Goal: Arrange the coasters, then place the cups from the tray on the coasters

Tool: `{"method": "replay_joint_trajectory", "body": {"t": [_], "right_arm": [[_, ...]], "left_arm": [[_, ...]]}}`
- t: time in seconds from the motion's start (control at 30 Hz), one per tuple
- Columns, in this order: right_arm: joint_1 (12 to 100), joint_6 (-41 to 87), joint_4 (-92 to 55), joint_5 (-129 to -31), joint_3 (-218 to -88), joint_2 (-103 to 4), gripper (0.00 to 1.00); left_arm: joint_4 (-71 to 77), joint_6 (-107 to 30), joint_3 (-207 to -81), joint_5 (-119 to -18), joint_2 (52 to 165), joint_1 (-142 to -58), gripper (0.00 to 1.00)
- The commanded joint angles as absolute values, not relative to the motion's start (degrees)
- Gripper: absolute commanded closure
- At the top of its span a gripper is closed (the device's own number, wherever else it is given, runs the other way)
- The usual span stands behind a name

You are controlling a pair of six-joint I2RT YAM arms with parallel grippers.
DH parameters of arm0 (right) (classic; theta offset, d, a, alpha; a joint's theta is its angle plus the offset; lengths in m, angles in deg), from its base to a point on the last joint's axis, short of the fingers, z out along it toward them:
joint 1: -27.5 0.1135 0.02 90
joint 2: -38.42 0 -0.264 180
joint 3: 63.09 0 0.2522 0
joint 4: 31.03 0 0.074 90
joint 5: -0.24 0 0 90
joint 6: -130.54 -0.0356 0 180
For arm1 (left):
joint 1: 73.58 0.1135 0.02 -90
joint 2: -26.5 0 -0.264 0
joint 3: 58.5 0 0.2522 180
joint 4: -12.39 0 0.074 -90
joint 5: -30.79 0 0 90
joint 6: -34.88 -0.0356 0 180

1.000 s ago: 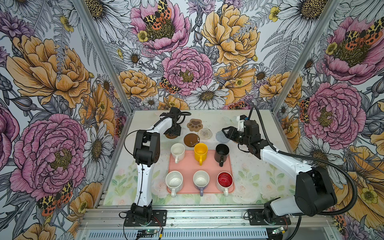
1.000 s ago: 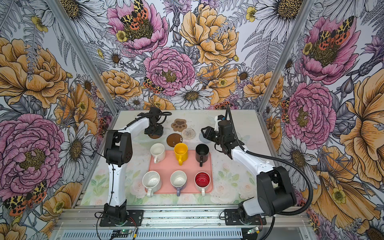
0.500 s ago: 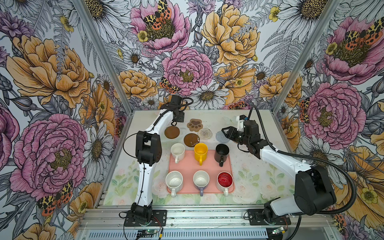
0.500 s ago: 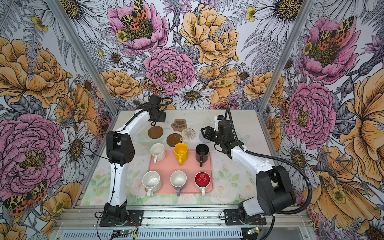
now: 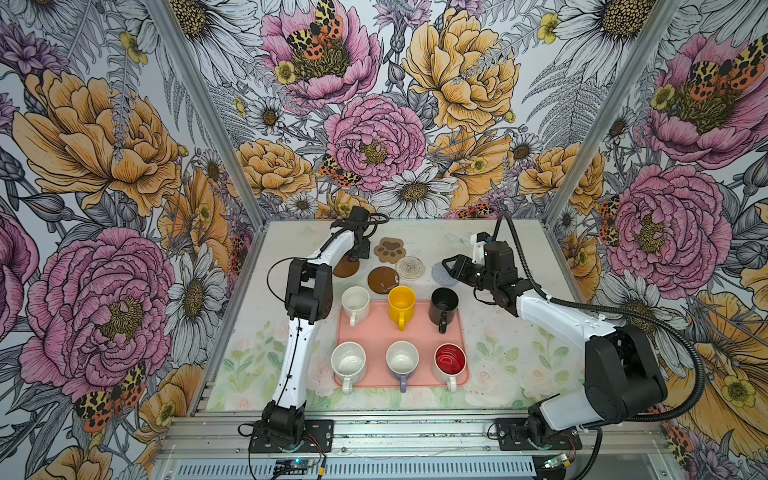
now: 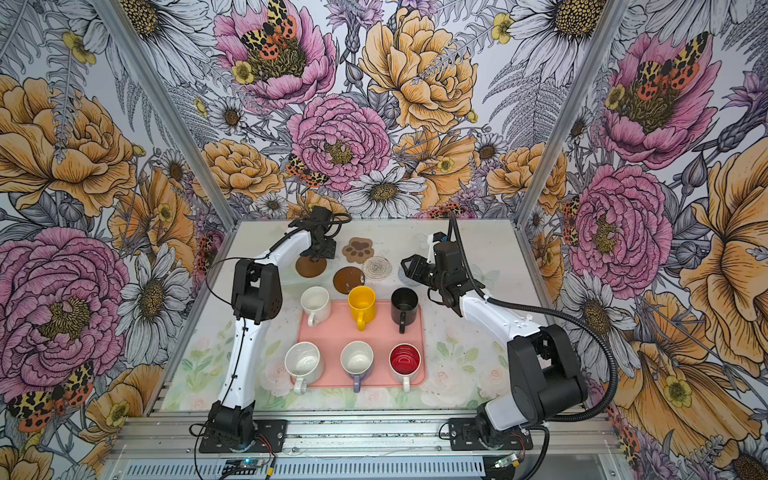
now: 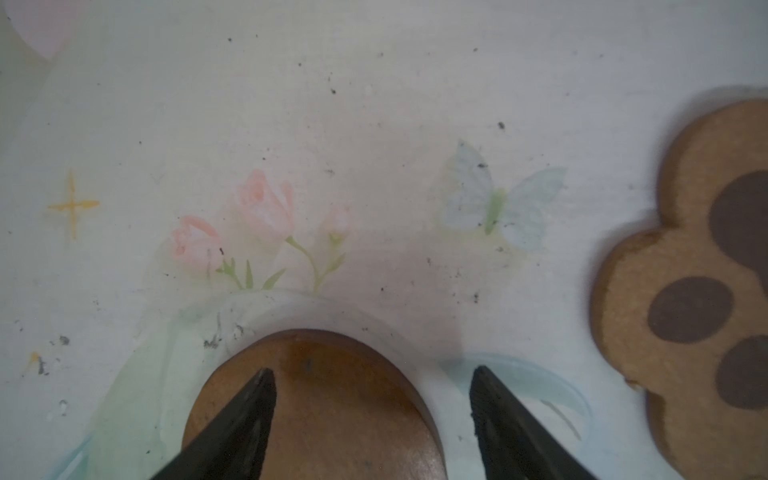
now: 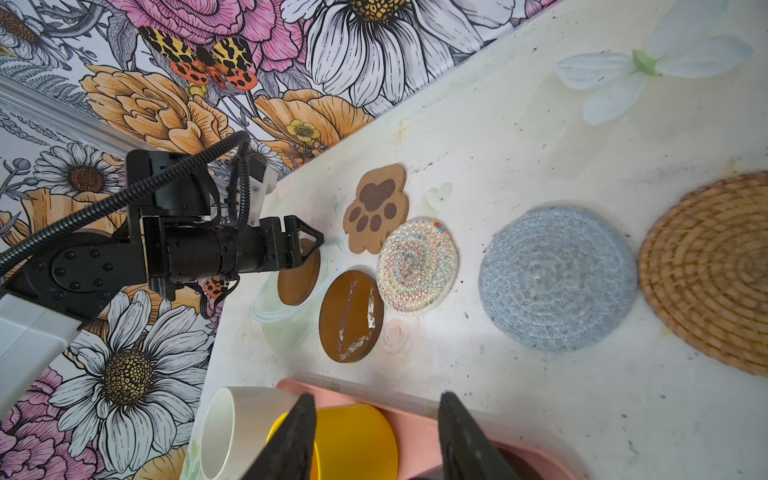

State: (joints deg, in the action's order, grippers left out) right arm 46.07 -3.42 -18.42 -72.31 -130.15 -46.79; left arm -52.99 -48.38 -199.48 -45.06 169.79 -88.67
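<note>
My left gripper (image 5: 354,258) (image 7: 372,374) hangs open just above the far edge of a dark brown coaster (image 5: 345,269) (image 7: 316,411), which lies flat on the table. Beside it lie the tan paw coaster (image 5: 390,249), the second dark brown disc (image 5: 383,279) and the cream patterned coaster (image 5: 410,267). My right gripper (image 5: 448,266) (image 8: 376,401) is open and empty, hovering over the pale blue woven coaster (image 8: 557,278). The rattan coaster (image 8: 715,274) shows only in the right wrist view. Six cups stand on the pink tray (image 5: 415,332): white (image 5: 355,300), yellow (image 5: 402,303), black (image 5: 444,305), speckled (image 5: 348,363), lavender (image 5: 402,360) and red-lined (image 5: 450,360).
Floral walls close the table on three sides, and the back wall (image 5: 374,199) stands just behind the left gripper. A metal rail (image 5: 395,428) with both arm bases runs along the front edge. Bare tabletop (image 5: 519,345) lies right of the tray.
My left gripper has come up off the dark brown coaster, rose toward the back wall, then dropped back beside it. The coaster stays on the table. The right arm has moved slightly.
</note>
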Motion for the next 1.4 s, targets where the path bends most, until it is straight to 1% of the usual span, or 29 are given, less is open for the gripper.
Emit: {"method": "replay_joint_trajectory", "body": {"t": [0.0,0.33,0.77,1.03,1.37], "right_arm": [[46.31,-3.47,-19.43,-71.63,-132.10,-47.48,0.50],[46.29,-3.31,-19.21,-71.48,-131.97,-47.29,0.50],[46.35,-3.44,-19.60,-70.69,-131.70,-47.10,0.50],[46.35,-3.40,-19.73,-70.57,-131.26,-46.18,0.50],[46.34,-3.58,-20.35,-69.87,-131.08,-46.05,0.50]], "left_arm": [[-52.39,-47.02,-200.85,-43.61,170.20,-88.08,0.24],[-52.44,-46.77,-199.28,-43.56,171.14,-87.55,0.24],[-52.33,-46.43,-192.78,-43.81,168.30,-86.95,0.26],[-52.27,-45.13,-185.46,-43.77,164.20,-86.98,0.30],[-50.92,-43.43,-176.85,-43.38,158.87,-87.04,0.31]]}}
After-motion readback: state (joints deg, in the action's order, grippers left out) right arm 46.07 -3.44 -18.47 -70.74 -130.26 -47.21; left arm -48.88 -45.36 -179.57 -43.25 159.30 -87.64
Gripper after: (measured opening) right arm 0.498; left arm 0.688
